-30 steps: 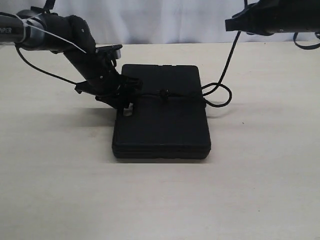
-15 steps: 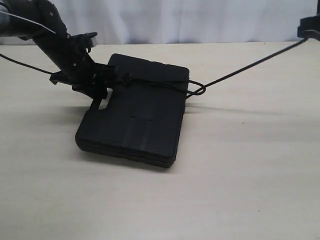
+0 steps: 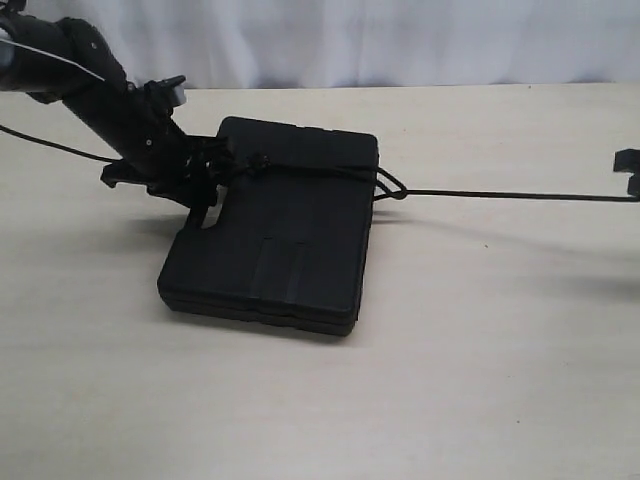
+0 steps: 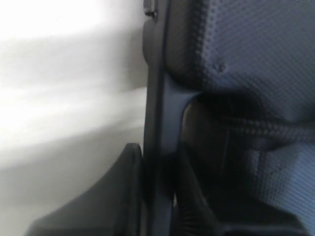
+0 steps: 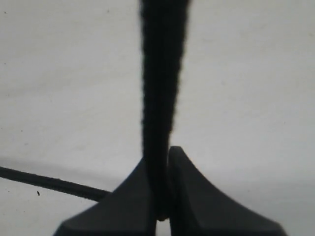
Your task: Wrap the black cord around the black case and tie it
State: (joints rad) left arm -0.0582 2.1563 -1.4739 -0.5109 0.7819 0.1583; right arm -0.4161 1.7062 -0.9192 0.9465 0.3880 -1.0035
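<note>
Exterior, left wrist and right wrist views of one moment. One black case (image 3: 275,250) lies on the pale surface (image 3: 480,380), left of its middle and nearer the far edge, skewed to that edge. One black cord (image 3: 500,194) crosses the case's far half from a knot (image 3: 262,162) near the handle cut-out. It forms a small loop (image 3: 393,186) at the case's right side, then runs taut and clear of the surface toward the right edge.

The left arm (image 3: 90,70) reaches in from the far left corner and hides the case's handle corner. Its thin cable (image 3: 50,145) trails over the surface behind it. A white backdrop (image 3: 380,40) hangs beyond the far edge. Nothing else lies between the case and the right edge.

The left end effector (image 3: 205,190) is clenched on the black case. Only the left wrist view shows this grip, with one finger outside the handle bar and one inside the cut-out, and the braided cord just beyond. The right end effector (image 3: 628,175) is a sliver at the exterior view's right border. The right wrist view shows it pinched tight on the cord (image 5: 162,73). That view also shows a second thin dark strand (image 5: 49,183) low by the surface, and what it is cannot be told.

Counted: one case, one cord, one knot, one loop, two end effectors.
</note>
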